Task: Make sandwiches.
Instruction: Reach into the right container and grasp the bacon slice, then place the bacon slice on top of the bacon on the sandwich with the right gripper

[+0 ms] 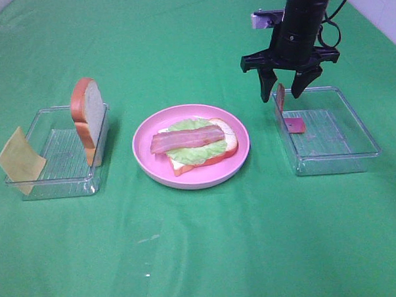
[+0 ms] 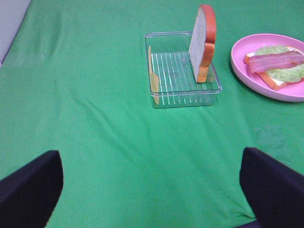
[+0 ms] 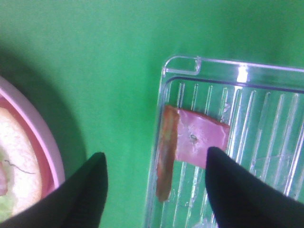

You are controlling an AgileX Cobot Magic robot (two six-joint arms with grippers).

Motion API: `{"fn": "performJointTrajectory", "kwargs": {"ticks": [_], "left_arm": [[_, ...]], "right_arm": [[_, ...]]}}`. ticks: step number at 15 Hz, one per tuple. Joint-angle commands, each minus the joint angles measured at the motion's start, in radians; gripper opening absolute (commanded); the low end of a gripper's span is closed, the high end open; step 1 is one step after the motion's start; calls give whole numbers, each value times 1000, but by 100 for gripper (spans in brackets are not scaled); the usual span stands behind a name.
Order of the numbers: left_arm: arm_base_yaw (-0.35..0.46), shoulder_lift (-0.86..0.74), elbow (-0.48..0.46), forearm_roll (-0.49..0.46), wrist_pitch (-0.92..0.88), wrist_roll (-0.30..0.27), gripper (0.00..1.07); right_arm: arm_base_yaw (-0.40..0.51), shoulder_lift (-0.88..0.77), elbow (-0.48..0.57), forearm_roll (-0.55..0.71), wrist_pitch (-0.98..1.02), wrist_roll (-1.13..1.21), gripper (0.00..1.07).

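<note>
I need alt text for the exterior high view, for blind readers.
A pink plate on green cloth holds bread, lettuce and a bacon strip. The right pincer hangs open above a second bacon strip in the right clear tray. The left tray has an upright bread slice and a leaning cheese square.

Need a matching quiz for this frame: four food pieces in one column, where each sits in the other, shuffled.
1. upright bread slice
2. cheese square
3. flat bacon strip
4. second bacon piece

A. on the lettuce on the pink plate
B. in the right tray, below the right gripper
C. left tray, end nearest the plate
D. left tray, end farthest from the plate

Pairs: 1-C, 2-D, 3-A, 4-B
</note>
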Motion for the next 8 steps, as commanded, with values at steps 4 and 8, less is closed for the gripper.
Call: {"fn": "performJointTrajectory", "kwargs": {"ticks": [4, 8], "left_arm": [[0, -13, 3, -5, -4, -4, 93], [0, -13, 3, -5, -4, -4, 93]], "right_arm": [[-1, 16, -2, 3, -12, 14, 9], [-1, 17, -2, 3, -13, -13, 0]]}}
